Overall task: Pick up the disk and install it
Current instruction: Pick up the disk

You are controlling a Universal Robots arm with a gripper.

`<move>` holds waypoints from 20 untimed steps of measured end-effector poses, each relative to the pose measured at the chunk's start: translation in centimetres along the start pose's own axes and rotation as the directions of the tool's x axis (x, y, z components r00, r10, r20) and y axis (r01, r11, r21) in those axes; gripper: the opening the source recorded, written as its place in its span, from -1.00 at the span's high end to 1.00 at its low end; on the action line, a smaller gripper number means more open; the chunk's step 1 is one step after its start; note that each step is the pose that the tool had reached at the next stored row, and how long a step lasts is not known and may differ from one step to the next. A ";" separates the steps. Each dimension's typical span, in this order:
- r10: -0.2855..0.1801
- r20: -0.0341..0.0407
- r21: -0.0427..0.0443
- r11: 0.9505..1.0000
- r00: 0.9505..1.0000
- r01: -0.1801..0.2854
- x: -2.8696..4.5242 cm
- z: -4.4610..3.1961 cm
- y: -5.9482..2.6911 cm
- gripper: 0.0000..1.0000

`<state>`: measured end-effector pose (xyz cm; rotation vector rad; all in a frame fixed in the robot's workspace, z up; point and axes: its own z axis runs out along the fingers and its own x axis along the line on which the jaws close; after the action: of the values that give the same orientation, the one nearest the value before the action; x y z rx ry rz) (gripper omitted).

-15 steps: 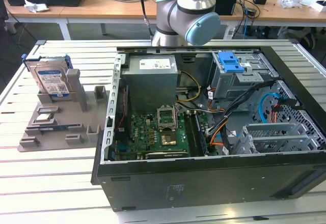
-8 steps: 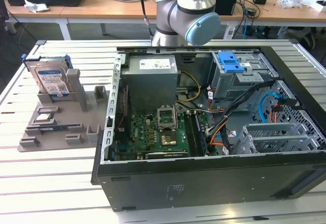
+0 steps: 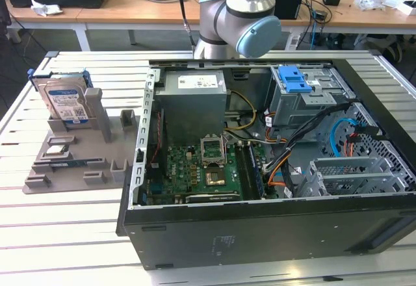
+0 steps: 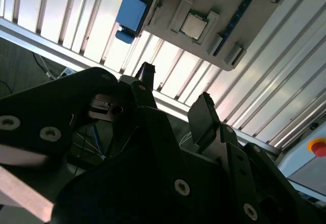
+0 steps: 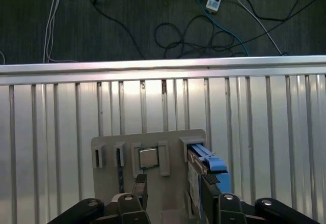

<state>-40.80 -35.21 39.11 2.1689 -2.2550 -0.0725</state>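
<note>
Tool (image 5: 174,191) spread apart and empty, above grey holder (image 5: 153,140), disk (image 5: 209,163) upright in its slot, chip (image 5: 147,158) in another pocket

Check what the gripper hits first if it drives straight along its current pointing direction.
Likely the disk, standing on edge in the grey holder; one of the gripper's open jaws lines up over it. Depth unclear.

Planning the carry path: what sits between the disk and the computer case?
In the exterior view, the grey holder with its short upright posts lies between the disk and the computer case.
</note>
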 end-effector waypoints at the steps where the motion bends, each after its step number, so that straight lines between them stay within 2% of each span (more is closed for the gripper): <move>1: 0.000 0.000 0.000 1.000 1.000 0.000 -0.01 0.00 -0.05 -0.08; 10: 0.000 0.000 0.000 1.000 1.000 0.000 -0.81 0.34 -1.92 -0.08; 20: 0.000 0.000 0.000 1.000 1.000 0.000 -1.18 0.54 -2.79 -0.08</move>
<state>-37.99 -34.13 38.48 2.1691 -2.2546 -0.0726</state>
